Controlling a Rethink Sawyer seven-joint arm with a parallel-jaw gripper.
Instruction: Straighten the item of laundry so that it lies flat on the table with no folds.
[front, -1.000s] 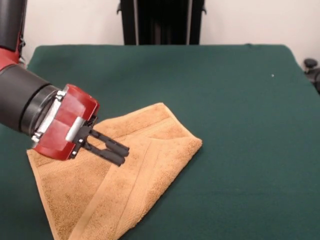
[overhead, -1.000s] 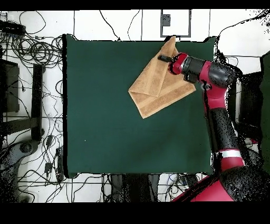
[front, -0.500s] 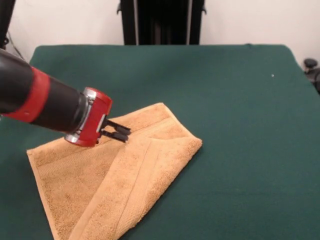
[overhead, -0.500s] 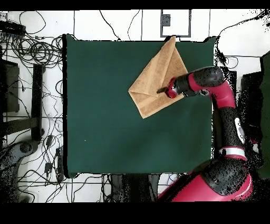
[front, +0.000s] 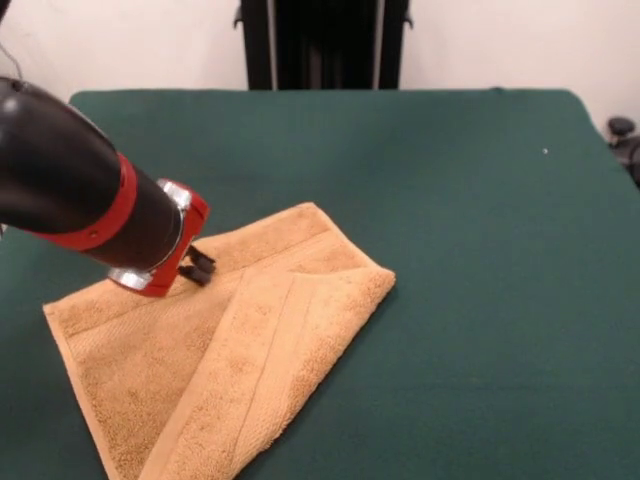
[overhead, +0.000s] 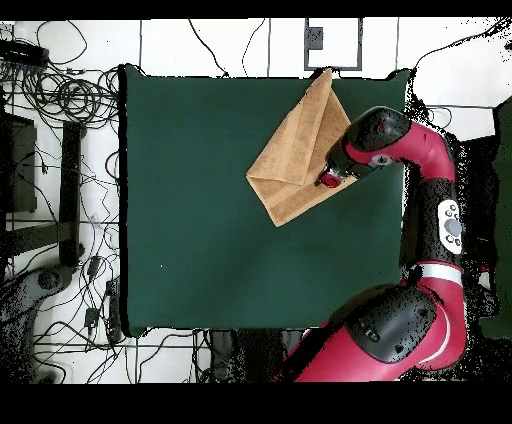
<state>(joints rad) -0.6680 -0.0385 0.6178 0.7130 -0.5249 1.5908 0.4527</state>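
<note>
The golden-tan terry towel (front: 230, 350) lies folded on the dark green table (front: 450, 200), a top layer doubled over a lower one so that the whole makes a rough triangle with woven border bands running along the folded flap. In the front view it sits toward seven o'clock of the table, its rounded corner pointing to three o'clock and its long body running off the bottom edge of the picture. In the overhead view the same towel (overhead: 300, 150) sits toward one o'clock of the table (overhead: 200, 250), one pointed corner reaching up to the table's top edge, the folded corner pointing to eight o'clock. The red and black arm (front: 70, 200) comes in from nine o'clock in the front view and slants down onto the cloth. Its gripper (front: 198, 266) shows only as short black tips just past the red wrist, touching or just above the towel's upper layer near the fold line; the claw is clenched. In the overhead view the gripper (overhead: 326, 180) sits at the towel's four o'clock edge.
</note>
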